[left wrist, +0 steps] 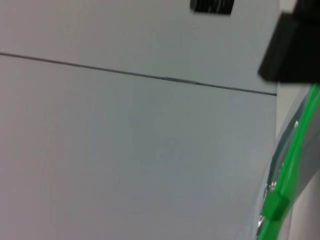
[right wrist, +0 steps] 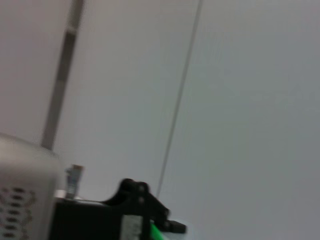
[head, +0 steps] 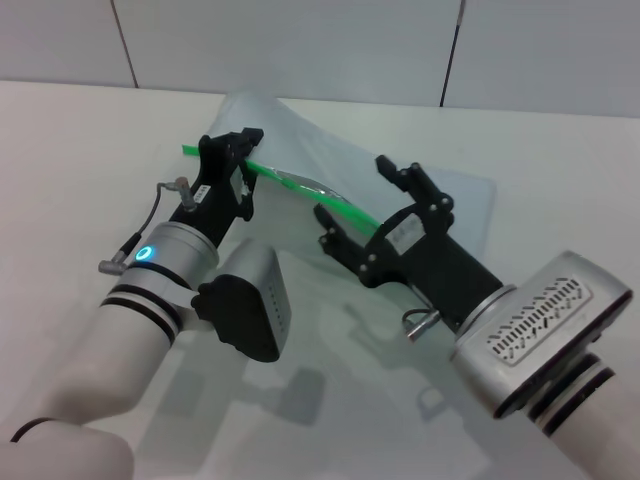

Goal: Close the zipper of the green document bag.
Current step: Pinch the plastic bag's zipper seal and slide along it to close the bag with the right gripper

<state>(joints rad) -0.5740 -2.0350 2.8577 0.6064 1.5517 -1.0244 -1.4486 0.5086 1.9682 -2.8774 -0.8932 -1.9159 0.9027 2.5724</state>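
Note:
The green document bag (head: 420, 170), a pale translucent pouch, is held partly raised above the white table with its zipper (head: 290, 178) running as a bright green strip along the near edge. My left gripper (head: 228, 150) is shut on the strip's left end, and a short green tip sticks out past it. The strip gapes slightly at mid length. My right gripper (head: 358, 200) stands open around the strip farther right, one finger on each side. In the left wrist view the zipper (left wrist: 295, 150) shows a thicker green piece, likely the slider (left wrist: 274, 205). The right wrist view catches the left gripper (right wrist: 145, 210) at its lower edge.
The white table (head: 80, 150) stretches to the left and front of the bag. A light tiled wall (head: 300, 40) rises behind it. Both forearms reach in from the near edge, left (head: 150, 290) and right (head: 540, 340).

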